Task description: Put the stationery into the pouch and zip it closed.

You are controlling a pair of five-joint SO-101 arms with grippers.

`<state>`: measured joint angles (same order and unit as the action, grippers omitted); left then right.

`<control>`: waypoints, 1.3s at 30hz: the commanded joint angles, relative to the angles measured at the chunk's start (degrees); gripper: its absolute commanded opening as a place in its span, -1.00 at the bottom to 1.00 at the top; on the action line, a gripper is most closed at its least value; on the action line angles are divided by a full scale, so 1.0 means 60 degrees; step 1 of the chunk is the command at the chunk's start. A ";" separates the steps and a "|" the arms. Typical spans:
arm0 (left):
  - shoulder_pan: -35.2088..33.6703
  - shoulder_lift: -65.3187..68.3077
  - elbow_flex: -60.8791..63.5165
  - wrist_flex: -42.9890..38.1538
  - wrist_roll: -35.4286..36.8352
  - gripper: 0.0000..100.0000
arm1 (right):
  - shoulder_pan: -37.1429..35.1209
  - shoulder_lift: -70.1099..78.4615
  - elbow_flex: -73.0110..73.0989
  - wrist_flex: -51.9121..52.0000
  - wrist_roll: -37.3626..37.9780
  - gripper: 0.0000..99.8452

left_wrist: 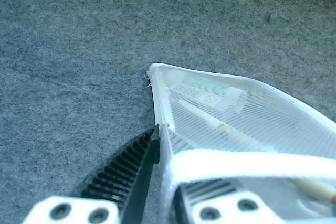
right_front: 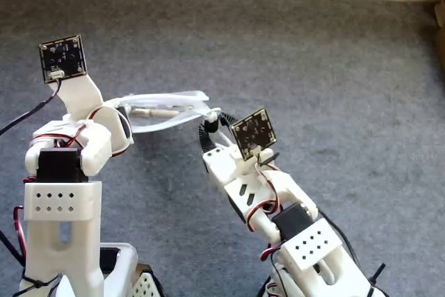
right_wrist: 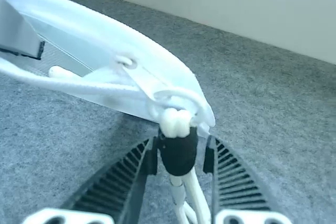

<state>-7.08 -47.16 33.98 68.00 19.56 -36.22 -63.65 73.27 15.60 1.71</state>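
Your stationery (left_wrist: 210, 90) is already inside the pouch (right_front: 167, 113) between the arms, your left gripper (left_wrist: 165, 148) pinches its left end, your right gripper (right_wrist: 180, 148) is open around the zip pull (right_wrist: 178, 157), and the top looks open, so zipping is left.

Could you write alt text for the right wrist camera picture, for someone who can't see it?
The right gripper has the black zipper pull of a white see-through pouch between two parted, ribbed black fingers. A knotted white cord ties the pull to the pouch, which hangs over a grey felt-like surface.
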 commanded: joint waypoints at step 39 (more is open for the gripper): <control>-0.0183 -0.0256 0.0168 -0.0293 -0.0190 -0.99 | -0.0081 -0.1194 -0.0535 -0.0198 0.1582 -0.99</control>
<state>-7.16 -47.69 35.12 67.65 19.03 -36.22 -68.22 73.27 15.25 8.66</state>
